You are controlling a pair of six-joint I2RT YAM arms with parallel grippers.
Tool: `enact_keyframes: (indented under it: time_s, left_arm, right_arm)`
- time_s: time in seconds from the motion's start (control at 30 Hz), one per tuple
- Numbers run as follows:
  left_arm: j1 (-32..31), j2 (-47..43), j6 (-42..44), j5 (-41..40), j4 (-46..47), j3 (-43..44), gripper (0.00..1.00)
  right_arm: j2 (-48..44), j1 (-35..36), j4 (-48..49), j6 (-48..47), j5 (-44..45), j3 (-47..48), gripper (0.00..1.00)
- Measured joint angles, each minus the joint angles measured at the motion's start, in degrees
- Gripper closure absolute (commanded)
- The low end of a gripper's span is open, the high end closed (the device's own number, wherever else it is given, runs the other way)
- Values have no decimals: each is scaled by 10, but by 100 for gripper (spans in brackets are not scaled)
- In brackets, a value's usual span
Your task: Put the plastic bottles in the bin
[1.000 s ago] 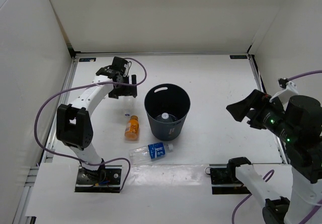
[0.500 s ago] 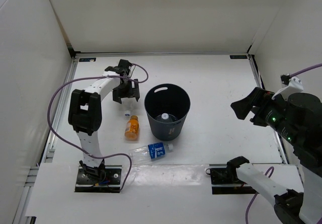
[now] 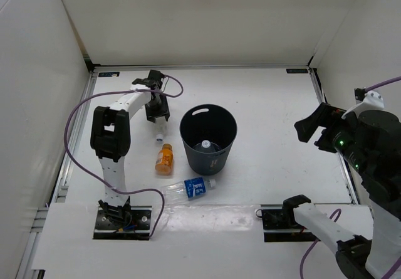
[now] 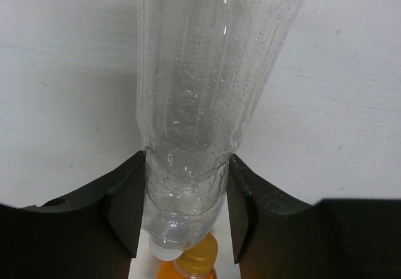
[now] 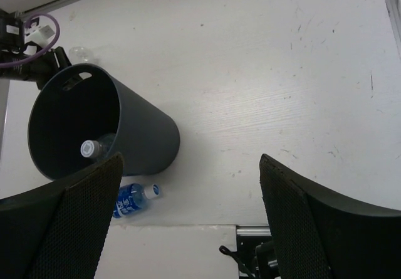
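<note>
The round dark grey plastic bin (image 3: 210, 164) stood upright mid-table with a white-capped clear bottle (image 3: 205, 145) inside it. The right gripper (image 5: 191, 160) hung at the right, its fingers spread wide apart. The left gripper (image 3: 158, 113), just left of the bin, was clamped on the plain clear plastic bottle (image 4: 200, 91) near its neck. The blue-labelled clear bottle (image 3: 188, 188) and the short orange bottle (image 3: 165, 158) lay beside the bin.
</note>
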Motion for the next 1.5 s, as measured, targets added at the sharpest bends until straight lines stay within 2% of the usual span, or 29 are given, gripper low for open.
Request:
enact_keyframes:
  time_s: [0.1,0.2,0.33,0.47,0.63,0.8,1.0,1.33,1.4,1.43,1.47,1.5]
  left_arm:
    - [2,-19,-21,-10,5,-12,62]
    - [2,-79,-36,-21,10,-38,62]
    - [2,-195,-43,-53,21,-44,62]
    - [-12,-303,-26,-89,32,-14,62]
    - [-85,-412,19,-121,61,0,62]
    - [-194,-501,40,-135,116,-34,62]
    - [-305,-501,61,-154,193,-50,62]
    - [-391,-432,64,-163,259,-85,64]
    - [-406,-432,56,-164,266,-104,54]
    - [-412,-432,53,-164,267,-112,45]
    - [-418,-431,52,-164,266,-119,22]
    - [-422,-431,57,-164,264,-123,11]
  right_arm:
    - [3,-55,11,-21,-46,-5,10]
    - [16,-114,19,-36,-104,-11,10]
    - [39,-100,26,-45,-133,-19,10]
    - [44,-92,31,-46,-146,-38,10]
    - [40,-80,33,-44,-152,-51,10]
    - [26,-77,37,-40,-157,-69,10]
    - [21,-75,37,-30,-158,-82,10]
    - [6,-68,36,-28,-141,-82,10]
    - [5,-68,37,-28,-134,-83,10]
    - [5,-69,37,-28,-132,-83,10]
    - [5,-69,37,-28,-130,-84,10]
    - [5,-68,37,-28,-128,-85,10]
